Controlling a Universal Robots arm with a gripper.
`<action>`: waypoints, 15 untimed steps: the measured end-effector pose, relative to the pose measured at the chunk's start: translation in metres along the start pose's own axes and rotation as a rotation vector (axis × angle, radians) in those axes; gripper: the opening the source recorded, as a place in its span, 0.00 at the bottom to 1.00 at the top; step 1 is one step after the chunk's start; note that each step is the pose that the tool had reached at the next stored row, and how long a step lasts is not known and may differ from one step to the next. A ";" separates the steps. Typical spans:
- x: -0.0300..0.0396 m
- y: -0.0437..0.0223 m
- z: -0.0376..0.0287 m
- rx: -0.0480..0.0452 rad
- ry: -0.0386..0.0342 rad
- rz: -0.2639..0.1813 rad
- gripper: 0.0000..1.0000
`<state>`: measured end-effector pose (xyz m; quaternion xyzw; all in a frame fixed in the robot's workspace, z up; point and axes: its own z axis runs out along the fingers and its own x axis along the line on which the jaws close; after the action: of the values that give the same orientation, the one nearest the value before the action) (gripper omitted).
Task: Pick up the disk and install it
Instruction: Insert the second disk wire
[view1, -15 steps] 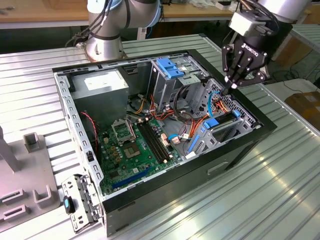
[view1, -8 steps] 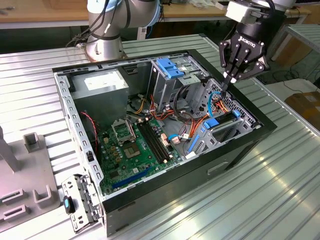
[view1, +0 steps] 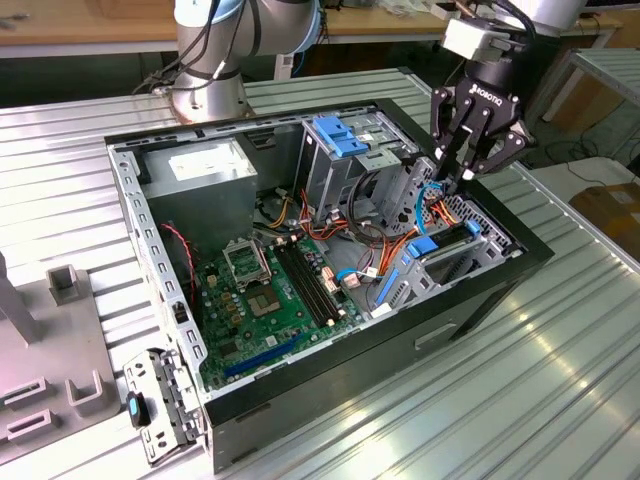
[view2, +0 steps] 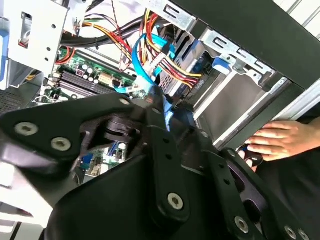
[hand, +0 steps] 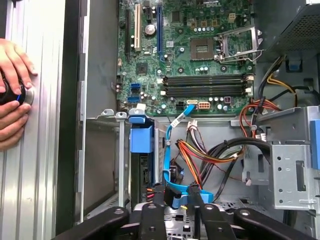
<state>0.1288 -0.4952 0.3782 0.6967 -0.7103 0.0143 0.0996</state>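
Judging by its grey metal body, we take the disk (hand: 141, 140) for stiff, fairly heavy and sensitive to knocks, best held by its blue carrier's handle rather than the bare casing. It sits edge-on in the drive cage (view1: 483, 243), near a blue cable (hand: 167, 150). Our gripper (view1: 458, 178) hangs just above that cage; its fingers are nearly closed

An open computer case (view1: 470, 310) with green motherboard (view1: 280, 300) lies on a ribbed metal table (view1: 500, 400).
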 end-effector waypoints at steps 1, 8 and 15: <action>-0.0012 -0.0003 0.0015 0.0000 0.0016 0.000 0.36; -0.0044 -0.0007 0.0029 0.0001 0.0144 0.002 0.28; -0.0036 -0.0010 0.0043 0.0005 0.0172 0.002 0.16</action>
<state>0.1293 -0.4924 0.3732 0.6958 -0.7101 0.0206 0.1055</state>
